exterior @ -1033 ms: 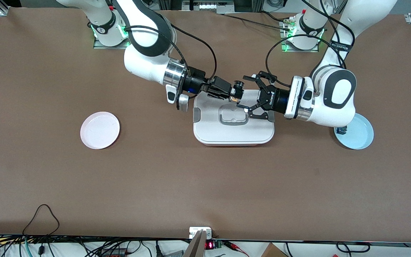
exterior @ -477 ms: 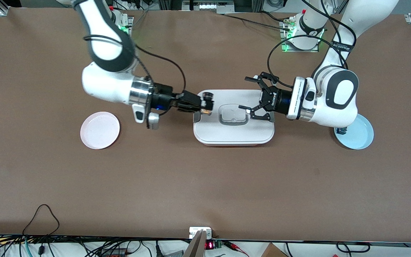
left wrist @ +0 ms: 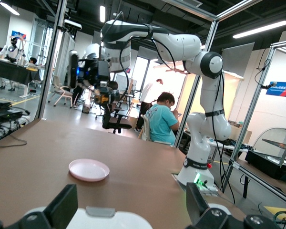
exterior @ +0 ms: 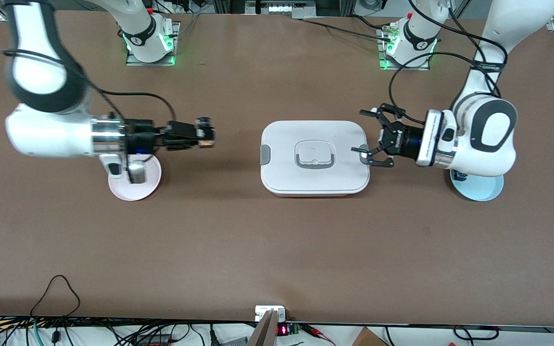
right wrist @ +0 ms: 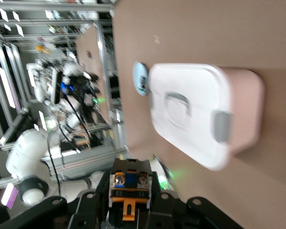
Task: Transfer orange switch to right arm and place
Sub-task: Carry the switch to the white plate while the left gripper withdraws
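Since the earlier frames the right arm has swung away from the lidded white container (exterior: 314,157) toward its own end of the worktop (exterior: 277,250), carrying the orange switch with it; the left arm has drawn back toward its end.

Right tool (exterior: 206,136): clenched on the orange switch (exterior: 205,141), held in the air over bare worktop between the pink plate (exterior: 135,188) and the container. In the right wrist view the switch (right wrist: 129,191) sits between the tool's fingers, orange cap and marks showing, black body in the grip.

Left tool (exterior: 371,143): released, fingers spread wide, nothing in them. It hangs at the container's edge on the left arm's side, one fingertip over the grey latch there. The left wrist view shows its two dark fingers (left wrist: 62,207) apart with the container lid between them below.

Pink plate: partly under the right arm's wrist, nothing visible on it.

Light blue plate (exterior: 486,187): at the left arm's end, partly covered by the left arm; a small blue-based part (exterior: 459,176) lies on it.
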{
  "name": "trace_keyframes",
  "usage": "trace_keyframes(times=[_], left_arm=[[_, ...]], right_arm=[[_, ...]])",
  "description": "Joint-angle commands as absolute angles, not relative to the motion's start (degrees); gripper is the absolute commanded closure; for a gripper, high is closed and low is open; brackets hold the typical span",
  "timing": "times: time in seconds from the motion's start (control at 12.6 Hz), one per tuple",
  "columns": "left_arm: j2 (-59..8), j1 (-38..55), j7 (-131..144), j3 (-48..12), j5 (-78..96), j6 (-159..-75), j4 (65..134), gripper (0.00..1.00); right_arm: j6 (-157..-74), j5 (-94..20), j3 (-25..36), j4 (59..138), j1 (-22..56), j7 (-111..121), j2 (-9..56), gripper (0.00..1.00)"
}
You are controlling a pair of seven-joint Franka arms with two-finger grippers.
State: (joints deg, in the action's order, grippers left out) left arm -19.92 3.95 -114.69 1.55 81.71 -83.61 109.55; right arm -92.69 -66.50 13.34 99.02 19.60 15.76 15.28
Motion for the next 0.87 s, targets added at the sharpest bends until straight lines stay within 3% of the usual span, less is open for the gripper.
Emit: trace_keyframes(times=[0.0,0.48,0.72,0.79], left_arm=[[-18.3,3.1,-115.8,4.6,77.7,-82.5,110.3,0.0],[-17.4,2.7,-107.9,8.5,56.5,-82.4,105.8,0.0],[-16.5,2.6,-102.6,10.3,50.5,-82.5,105.6,0.0],[-16.0,2.6,-100.7,10.4,47.1,-82.7,104.9,0.0]], right_arm=[[-86.8,-50.8,12.6,98.2,14.2,14.9,10.1,1.0],[-88.1,-9.5,9.8,94.7,13.8,9.0,2.0,1.0],[-89.4,1.6,8.4,95.8,13.7,8.6,-0.2,1.0],[-93.1,1.9,8.4,98.8,13.7,8.5,-0.3,1.0]])
